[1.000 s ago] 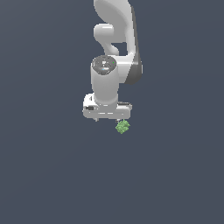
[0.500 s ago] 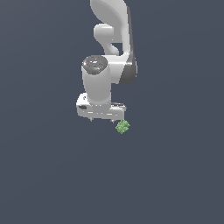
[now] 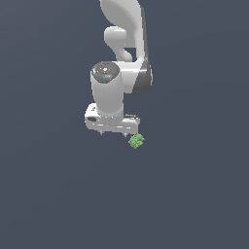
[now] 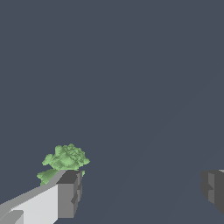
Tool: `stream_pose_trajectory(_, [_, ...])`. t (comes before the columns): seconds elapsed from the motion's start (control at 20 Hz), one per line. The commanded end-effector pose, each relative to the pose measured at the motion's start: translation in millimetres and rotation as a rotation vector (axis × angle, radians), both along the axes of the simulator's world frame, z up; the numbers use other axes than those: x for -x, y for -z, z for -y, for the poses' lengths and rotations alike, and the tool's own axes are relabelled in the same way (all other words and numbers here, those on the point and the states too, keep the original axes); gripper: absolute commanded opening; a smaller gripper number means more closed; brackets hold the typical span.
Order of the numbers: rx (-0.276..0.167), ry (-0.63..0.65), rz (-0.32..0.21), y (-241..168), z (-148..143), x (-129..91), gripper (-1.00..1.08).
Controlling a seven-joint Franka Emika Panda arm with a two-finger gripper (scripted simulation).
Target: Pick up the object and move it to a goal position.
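Note:
The object [image 3: 136, 141] is a tiny bright green lumpy thing lying on the dark grey floor, just off the exterior view's right end of my white gripper [image 3: 113, 132]. In the wrist view the object [image 4: 65, 158] sits behind one grey fingertip [image 4: 69, 193], outside the gap between the fingers. The other fingertip [image 4: 213, 187] stands far off, so the gripper [image 4: 141, 191] is open and holds nothing. The tips hover close above the floor.
The white arm [image 3: 124, 53] rises behind the gripper toward the top of the exterior view. Plain dark grey ground [image 3: 58, 194] spreads all around with nothing else on it.
The gripper has shifted slightly toward the exterior view's left and a little lower. The green object has stayed in place.

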State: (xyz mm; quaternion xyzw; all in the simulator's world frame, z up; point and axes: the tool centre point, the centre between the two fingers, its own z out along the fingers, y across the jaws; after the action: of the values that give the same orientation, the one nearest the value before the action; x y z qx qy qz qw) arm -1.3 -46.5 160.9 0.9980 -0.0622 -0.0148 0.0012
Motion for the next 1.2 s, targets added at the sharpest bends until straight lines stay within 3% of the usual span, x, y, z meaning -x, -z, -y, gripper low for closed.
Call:
stream_pose_trajectory(0.0, [0.0,0.011,0.0,2,-3,1,1.0])
stream_pose_trajectory(0.5, [0.002,0.125,0.006,16,-25,6,1.0])
stream_pose_trajectory(1.15, [0.006,0.385,0.018,47,-73,23,1.0])
